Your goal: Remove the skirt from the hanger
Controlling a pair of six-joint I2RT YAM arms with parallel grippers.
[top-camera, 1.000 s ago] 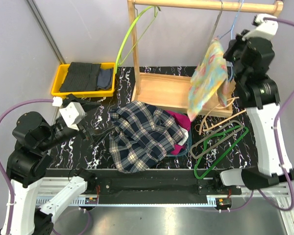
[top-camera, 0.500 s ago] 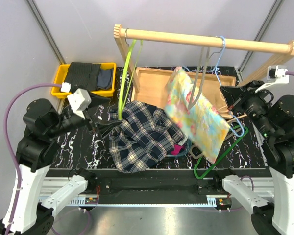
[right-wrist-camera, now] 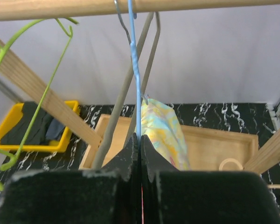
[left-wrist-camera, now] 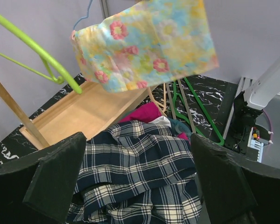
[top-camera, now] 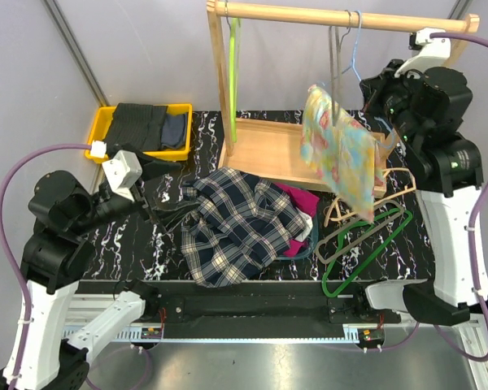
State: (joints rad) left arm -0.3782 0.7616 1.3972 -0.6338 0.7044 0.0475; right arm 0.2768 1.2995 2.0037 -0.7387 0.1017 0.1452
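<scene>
The rail (top-camera: pixel 309 14) is smooth pale wood; under it the skirt (top-camera: pixel 342 158) is thin soft cloth; on it the blue hanger (right-wrist-camera: pixel 135 70) looks shiny; below it the table (top-camera: pixel 167 244) is glossy black.

Bright, even light with soft shadows; wrist views blur close up

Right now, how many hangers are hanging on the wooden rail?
3: a lime green hanger near the left end, then a grey hanger and a blue hanger side by side toward the right. None looks hidden.
</scene>
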